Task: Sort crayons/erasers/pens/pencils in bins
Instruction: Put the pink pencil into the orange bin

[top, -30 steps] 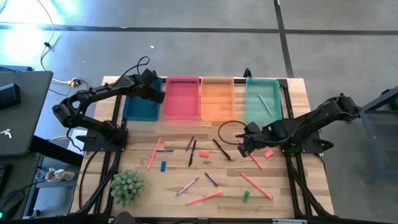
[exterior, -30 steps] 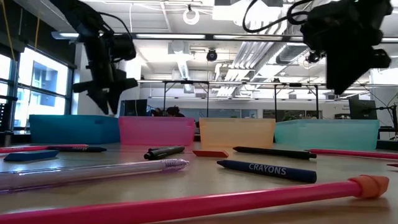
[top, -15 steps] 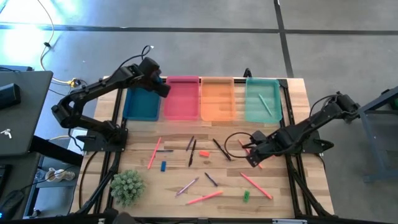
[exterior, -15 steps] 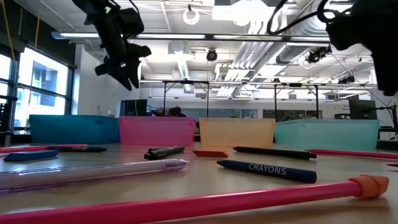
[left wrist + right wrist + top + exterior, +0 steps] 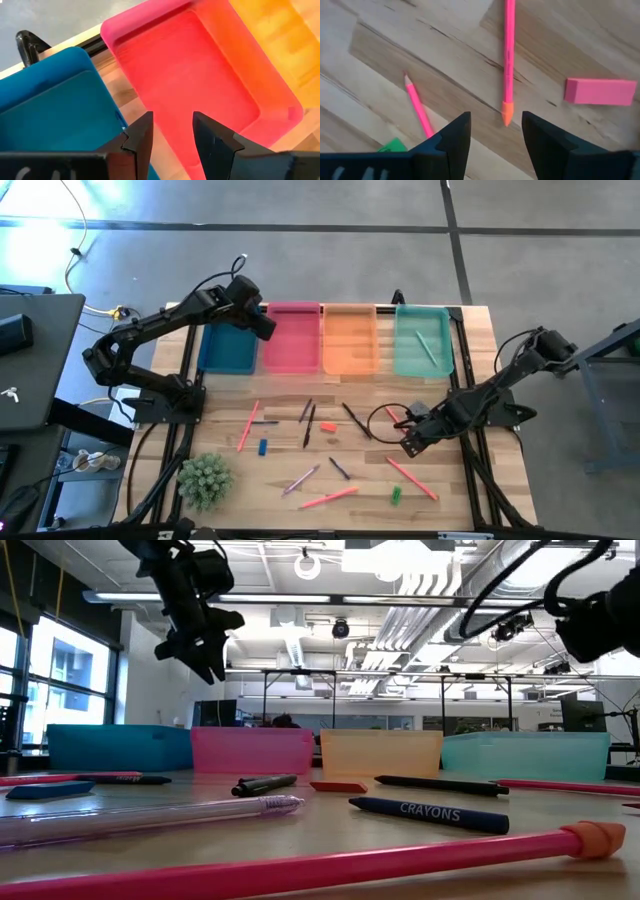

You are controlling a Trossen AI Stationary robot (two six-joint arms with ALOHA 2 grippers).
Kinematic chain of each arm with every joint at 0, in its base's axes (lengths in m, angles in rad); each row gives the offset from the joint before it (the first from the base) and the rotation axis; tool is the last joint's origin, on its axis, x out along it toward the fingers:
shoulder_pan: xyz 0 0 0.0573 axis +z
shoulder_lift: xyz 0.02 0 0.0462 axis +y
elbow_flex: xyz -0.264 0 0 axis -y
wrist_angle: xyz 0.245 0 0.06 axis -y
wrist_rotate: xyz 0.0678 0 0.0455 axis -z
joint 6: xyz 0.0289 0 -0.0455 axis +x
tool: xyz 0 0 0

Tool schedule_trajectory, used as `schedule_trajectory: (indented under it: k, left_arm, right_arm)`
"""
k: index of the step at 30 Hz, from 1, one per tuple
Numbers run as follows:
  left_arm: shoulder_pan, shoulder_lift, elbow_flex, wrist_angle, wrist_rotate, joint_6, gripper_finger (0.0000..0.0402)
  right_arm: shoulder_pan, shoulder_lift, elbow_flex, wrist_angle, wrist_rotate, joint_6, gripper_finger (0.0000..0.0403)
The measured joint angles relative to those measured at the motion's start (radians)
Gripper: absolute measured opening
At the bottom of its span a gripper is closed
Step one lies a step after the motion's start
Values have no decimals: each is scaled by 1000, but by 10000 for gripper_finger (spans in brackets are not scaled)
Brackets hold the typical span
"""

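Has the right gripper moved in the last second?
Yes. In the high view the right gripper has dropped away from the teal bin, toward the table's near edge and slightly to the right.

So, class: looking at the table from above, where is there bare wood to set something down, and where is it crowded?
Bare wood lies along the front edge between the green plant and the pink pencil, and at the right edge beyond the teal bin. The middle band is crowded with pens, pencils and erasers, where the right gripper hovers. The pink bin and orange bin look empty.
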State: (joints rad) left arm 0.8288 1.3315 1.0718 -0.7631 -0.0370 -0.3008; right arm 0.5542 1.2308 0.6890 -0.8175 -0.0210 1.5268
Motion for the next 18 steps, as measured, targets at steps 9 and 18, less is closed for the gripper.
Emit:
schedule_trajectory:
  k: [9,18]
  left_arm:
    - [0,0,0,0,-1,-2,127]
    - [0,0,0,1,-1,-2,127]
  right_arm:
    - [16,10,-51,44,-9,47,170]
    - [16,144,-72,102,-38,45,169]
